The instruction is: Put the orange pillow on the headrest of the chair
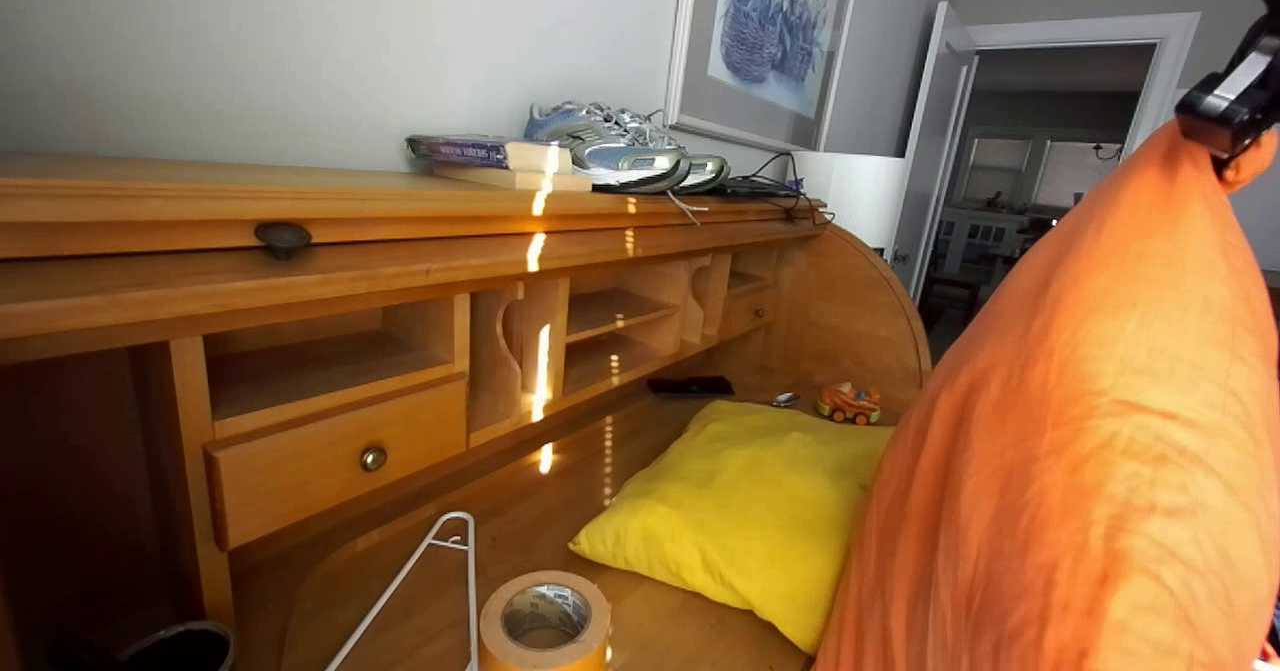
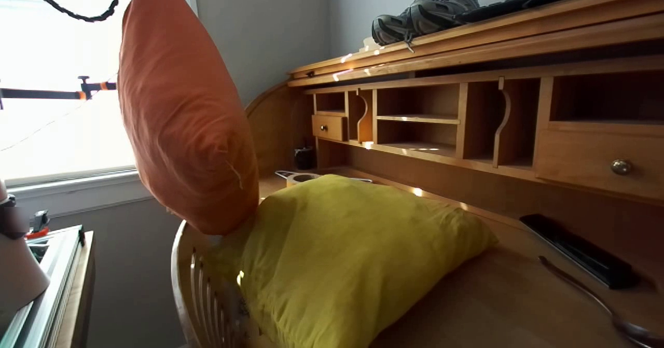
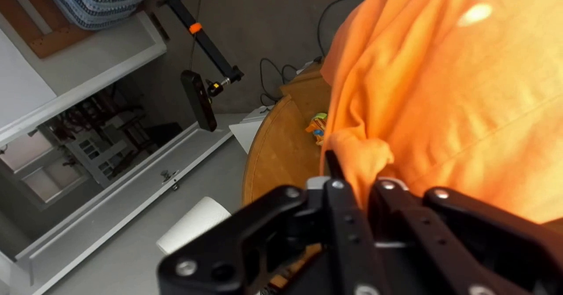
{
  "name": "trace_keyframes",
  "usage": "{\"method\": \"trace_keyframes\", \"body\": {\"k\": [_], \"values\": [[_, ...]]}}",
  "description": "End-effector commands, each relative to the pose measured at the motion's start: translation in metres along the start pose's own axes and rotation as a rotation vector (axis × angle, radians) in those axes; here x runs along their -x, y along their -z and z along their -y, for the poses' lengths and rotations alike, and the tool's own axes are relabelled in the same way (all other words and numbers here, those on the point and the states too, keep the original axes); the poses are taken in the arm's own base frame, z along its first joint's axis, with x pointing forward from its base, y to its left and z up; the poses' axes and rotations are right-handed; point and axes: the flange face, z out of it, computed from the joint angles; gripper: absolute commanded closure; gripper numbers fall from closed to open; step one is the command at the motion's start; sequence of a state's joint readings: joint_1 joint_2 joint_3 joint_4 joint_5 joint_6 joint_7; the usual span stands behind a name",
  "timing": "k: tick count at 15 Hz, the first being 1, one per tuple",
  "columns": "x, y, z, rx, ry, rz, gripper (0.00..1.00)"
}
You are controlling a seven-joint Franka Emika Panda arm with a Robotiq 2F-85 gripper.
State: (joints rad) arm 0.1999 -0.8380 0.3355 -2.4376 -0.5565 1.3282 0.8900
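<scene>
Orange pillow (image 2: 187,120) hangs with its lower end just by the headrest of the chair (image 2: 179,257), touching or not I can't tell from here; the gripper (image 3: 363,187) pinches its top corner, jaws nearly together on bunched fabric, and the yellow pillow (image 2: 358,249) lies near that same headrest

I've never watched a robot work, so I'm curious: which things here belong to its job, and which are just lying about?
For the job:
orange pillow, held by a corner
gripper, holding it
chair headrest, where it should go

Just lying about:
yellow pillow
tape
hanger
toy car
spoon
shoes
books
</scene>
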Motion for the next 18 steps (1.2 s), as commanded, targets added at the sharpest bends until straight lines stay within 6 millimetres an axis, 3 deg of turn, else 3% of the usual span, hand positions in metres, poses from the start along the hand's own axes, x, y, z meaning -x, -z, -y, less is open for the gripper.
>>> {"method": "trace_keyframes", "body": {"k": [1,7,10,18], "values": [[-0.018,-0.035,-0.016,-0.047,-0.110,0.103,0.98],[-0.050,-0.109,-0.028,-0.077,-0.213,0.249,0.98],[-0.060,-0.134,-0.030,-0.088,-0.239,0.272,0.98],[-0.066,-0.215,-0.014,-0.116,-0.264,0.341,0.98]]}}
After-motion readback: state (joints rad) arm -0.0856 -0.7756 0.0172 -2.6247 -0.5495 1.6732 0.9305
